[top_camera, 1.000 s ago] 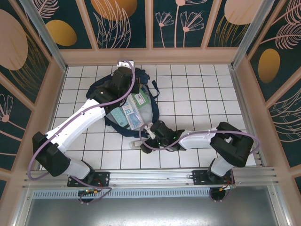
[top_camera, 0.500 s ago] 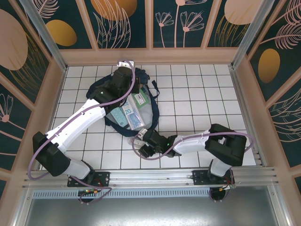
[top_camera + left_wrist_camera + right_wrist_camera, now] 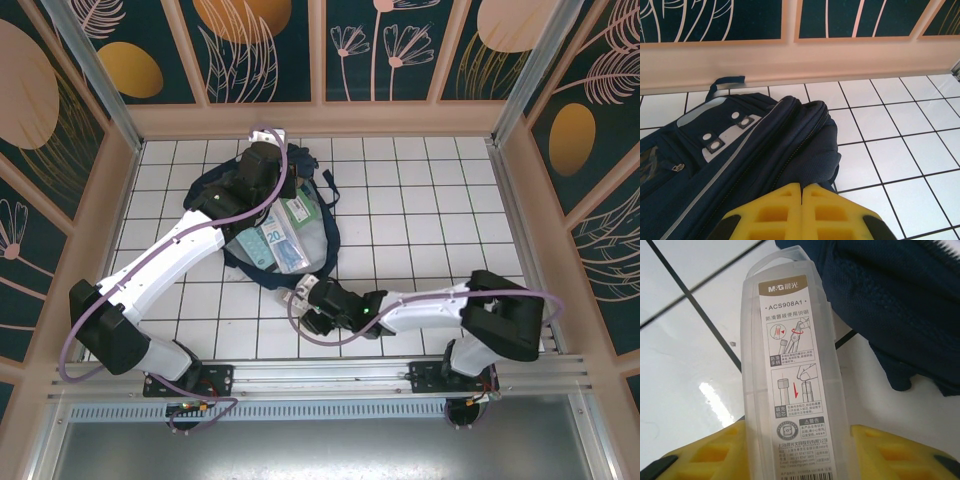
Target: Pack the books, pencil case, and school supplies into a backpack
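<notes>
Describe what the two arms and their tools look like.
The left arm and right arm have white shells with black joints, each carrying a purple cable. The left tool and right tool have yellow fingers moulded with a recessed grid.

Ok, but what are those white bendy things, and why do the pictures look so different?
Those are two robot arms bolted to a white tiled table. One picture looks down from above. The other two come from a little camera on each wrist, so everything looks huge. The left arm's yellow fingers are pressed together right at the big navy-blue fabric backpack; I can't tell if they pinch it. The right arm's fingers sit on either side of a slim see-through plastic case lying on the table beside the backpack. I can't tell if they squeeze it yet. Some flat things lie in the open backpack.
</notes>
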Motion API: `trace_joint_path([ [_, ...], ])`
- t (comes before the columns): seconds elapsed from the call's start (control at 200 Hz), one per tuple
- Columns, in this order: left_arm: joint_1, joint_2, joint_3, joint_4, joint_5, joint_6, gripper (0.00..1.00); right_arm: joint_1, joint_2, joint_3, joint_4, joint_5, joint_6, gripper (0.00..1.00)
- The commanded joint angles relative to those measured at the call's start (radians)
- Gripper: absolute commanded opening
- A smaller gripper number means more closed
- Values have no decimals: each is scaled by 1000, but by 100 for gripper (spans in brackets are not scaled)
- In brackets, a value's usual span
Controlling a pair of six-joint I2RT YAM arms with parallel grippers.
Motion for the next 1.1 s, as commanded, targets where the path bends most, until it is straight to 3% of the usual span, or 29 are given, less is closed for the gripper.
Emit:
trace_joint_path([
  [0.0, -4, -25, 43, 123, -28, -10, 0, 4, -113, -27, -25, 54, 52, 37],
  [0.23, -5, -36, 25, 143, -51, -21, 0, -39, -241, -23, -42, 48, 63, 38],
  [0.41, -4, -47, 18, 155, -61, -24, 0, -228, -241, 16, 20, -31, 99, 37],
  [0.651, -4, -62, 16, 146, -64, -22, 0, -369, -12, 194, 41, -25, 150, 37],
  [1.091, -5, -60, 17, 136, -66, -11, 0, -423, 367, 512, -18, 7, 303, 40],
])
